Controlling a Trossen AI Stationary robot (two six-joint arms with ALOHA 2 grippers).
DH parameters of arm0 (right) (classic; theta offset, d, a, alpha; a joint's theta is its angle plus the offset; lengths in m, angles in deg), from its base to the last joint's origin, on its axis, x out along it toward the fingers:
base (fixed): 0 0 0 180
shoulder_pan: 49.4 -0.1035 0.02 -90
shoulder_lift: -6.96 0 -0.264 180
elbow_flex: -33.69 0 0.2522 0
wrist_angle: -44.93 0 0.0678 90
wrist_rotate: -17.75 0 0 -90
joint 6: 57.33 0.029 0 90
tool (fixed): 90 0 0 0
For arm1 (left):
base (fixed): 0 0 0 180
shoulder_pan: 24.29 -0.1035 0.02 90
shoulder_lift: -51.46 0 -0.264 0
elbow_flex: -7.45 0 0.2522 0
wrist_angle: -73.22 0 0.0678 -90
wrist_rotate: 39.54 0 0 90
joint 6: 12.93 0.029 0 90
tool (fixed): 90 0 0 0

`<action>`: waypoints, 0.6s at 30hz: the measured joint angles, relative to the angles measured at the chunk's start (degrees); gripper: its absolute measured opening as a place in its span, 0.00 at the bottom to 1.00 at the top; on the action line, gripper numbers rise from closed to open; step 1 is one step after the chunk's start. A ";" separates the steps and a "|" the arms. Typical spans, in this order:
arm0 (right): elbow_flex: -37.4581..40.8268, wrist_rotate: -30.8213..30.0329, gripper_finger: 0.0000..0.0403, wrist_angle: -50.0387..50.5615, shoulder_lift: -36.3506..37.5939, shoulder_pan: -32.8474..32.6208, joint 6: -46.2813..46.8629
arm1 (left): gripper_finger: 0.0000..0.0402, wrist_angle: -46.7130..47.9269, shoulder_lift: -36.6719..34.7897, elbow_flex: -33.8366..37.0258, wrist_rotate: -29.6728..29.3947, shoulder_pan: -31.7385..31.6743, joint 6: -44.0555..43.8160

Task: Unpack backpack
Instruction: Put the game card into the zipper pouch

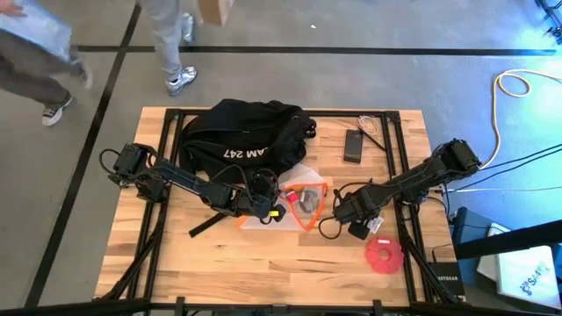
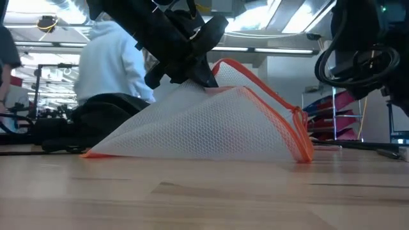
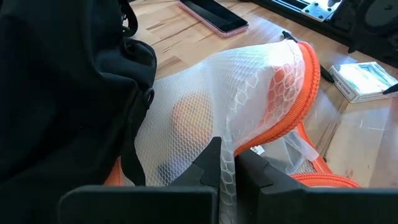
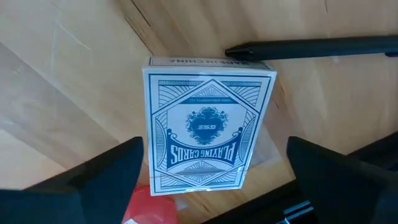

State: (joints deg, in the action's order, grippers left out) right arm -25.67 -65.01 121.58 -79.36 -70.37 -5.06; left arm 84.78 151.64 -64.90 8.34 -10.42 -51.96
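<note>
The black backpack [image 1: 246, 132] lies at the table's far middle, white lettering up. Just near of it a white mesh pouch [image 1: 307, 197] with an orange zipper edge rests on the wood by its lower edge, its top raised into a tent [image 2: 211, 124]. My left gripper [image 3: 228, 174] is shut on the pouch's top. My right gripper [image 4: 217, 180] points down, open, over a blue playing-card box [image 4: 208, 124] lying flat on the table. Its fingers stand on either side of the box, and I see no touch. My left gripper pinches the mesh of the pouch's raised top [image 3: 231, 146] between its two fingers, slanting down from the table's left. One layer or several, I cannot tell. The mesh runs taut down from the fingers [image 2: 203, 80], and the pouch's bottom edge [image 2: 192, 155] stays on the table.
A flat black phone [image 1: 354, 145] lies at the far right of the backpack. A red disc [image 1: 384, 254] sits near the right front. A black pen [image 4: 311, 46] lies beyond the card box. People walk past the far edge [image 1: 167, 44]. A backpack strap [image 1: 206, 224] trails toward the front.
</note>
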 joint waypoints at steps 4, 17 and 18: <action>0.00 0.78 0.98 0.05 0.00 0.00 0.00 | 0.00 0.00 0.00 0.00 0.00 0.00 0.00; 0.02 0.96 0.99 0.03 0.00 0.00 0.20 | 0.00 0.00 0.00 0.00 0.00 0.00 0.00; 0.02 1.18 0.99 0.02 -0.01 0.00 0.20 | 0.00 0.00 0.00 0.00 0.01 0.00 0.00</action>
State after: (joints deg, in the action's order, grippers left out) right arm -25.65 -63.82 121.60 -79.37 -70.37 -4.86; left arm 84.78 151.64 -64.90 8.35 -10.42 -51.96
